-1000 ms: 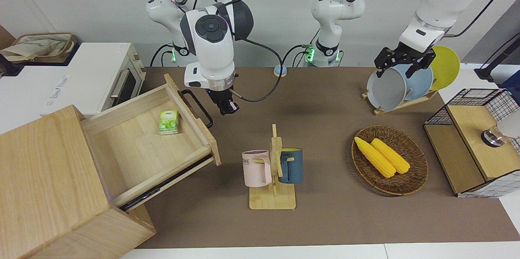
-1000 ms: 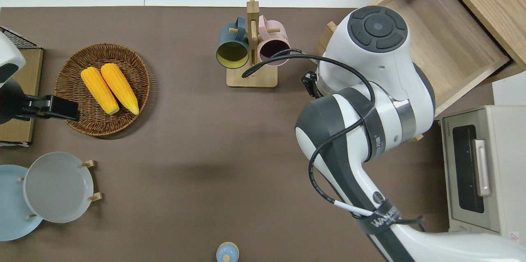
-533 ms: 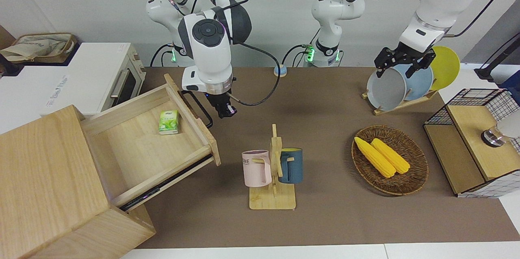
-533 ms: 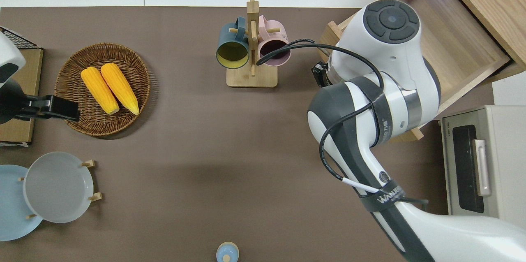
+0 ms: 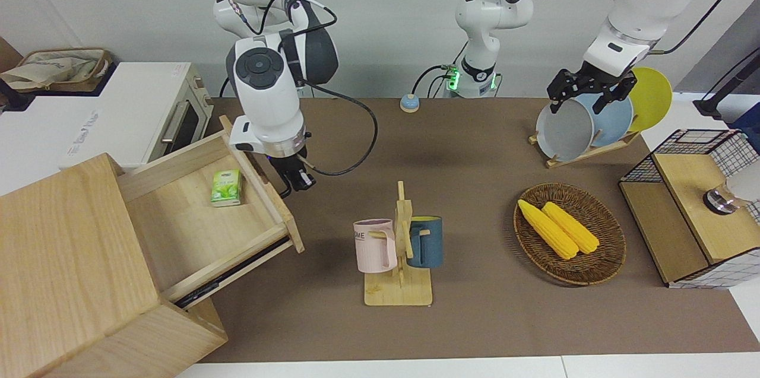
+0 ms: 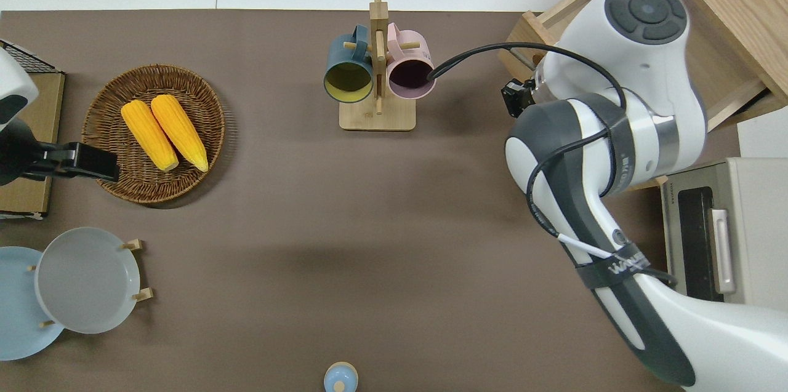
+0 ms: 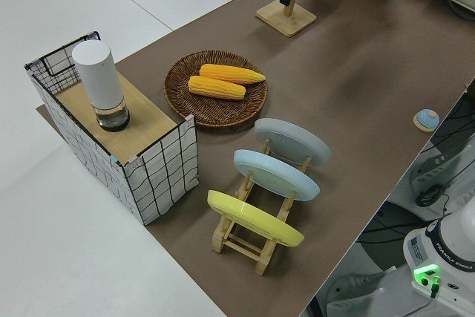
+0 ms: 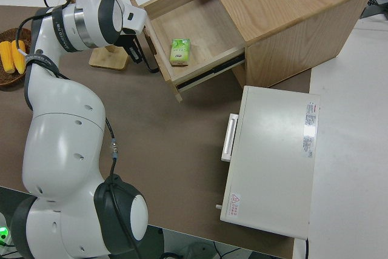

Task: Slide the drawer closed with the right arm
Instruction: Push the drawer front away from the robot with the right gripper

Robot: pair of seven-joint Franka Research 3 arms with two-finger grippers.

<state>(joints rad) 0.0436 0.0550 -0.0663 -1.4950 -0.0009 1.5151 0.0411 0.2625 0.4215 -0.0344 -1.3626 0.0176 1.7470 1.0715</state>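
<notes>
Large pale wooden cabinet [image 5: 71, 265] at the right arm's end of the brown counter [image 5: 475, 146], its wide, shallow light-wood drawer [image 5: 202, 224] partly pulled out toward the middle of the counter. Inside, on the drawer floor, a small green carton [image 5: 226, 187] lying flat. White toaster oven with a bar handle [image 5: 136, 114] just beside the cabinet, nearer to the robots. White right arm [image 5: 267, 87] reaching down at the drawer's front panel, black right gripper [image 5: 295, 177] right at the black metal loop handle [image 8: 151, 63]; cannot tell whether its fingers are spread or pressed together, nor whether touching the handle. Next along, a wooden mug stand [image 5: 399, 271] near the middle, farther from the robots than the gripper, a pink mug [image 5: 375, 245] and a dark blue mug [image 5: 426, 241] hanging on either side of the post. Small pale blue round knob [image 5: 409, 103] close to the robots' bases. Round wicker basket [image 5: 605, 259] with two yellow corn cobs [image 5: 558, 227] lying side by side. Wooden plate rack [image 7: 252, 239] holding grey, light blue and yellow plates on edge. Left arm parked, left gripper [image 5: 585, 93] with fingers spread apart. Wire-grid box with wooden panels [image 5: 692, 212] at the left arm's end, a white cylinder [image 7: 100, 83] upright on its wooden top.
</notes>
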